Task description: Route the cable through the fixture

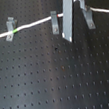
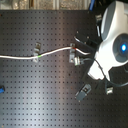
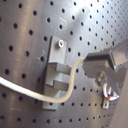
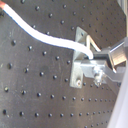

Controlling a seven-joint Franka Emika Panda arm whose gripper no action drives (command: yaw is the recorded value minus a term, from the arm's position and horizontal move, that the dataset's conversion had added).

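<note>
The white cable (image 1: 33, 24) runs from the first exterior view's left, past a grey clip (image 1: 10, 32) where its green band (image 1: 16, 30) shows, to a second clip (image 1: 54, 21) with the red-orange band (image 1: 59, 14) beside it. It then rises to my gripper (image 1: 77, 2). The gripper is shut on the cable just beyond the second clip. In the first wrist view the cable (image 3: 30, 92) curves past the clip (image 3: 56, 75) into the fingertips (image 3: 92, 61). In the second wrist view the cable (image 4: 45, 36) lies over the clip (image 4: 79, 62) and ends at the gripper (image 4: 96, 56).
A third clip (image 1: 89, 20) stands at the first exterior view's right. The second exterior view shows two more loose clips (image 2: 83, 92) lower down and a small blue object (image 2: 1, 90) at the second exterior view's left edge. The base is a black perforated board (image 1: 55, 81).
</note>
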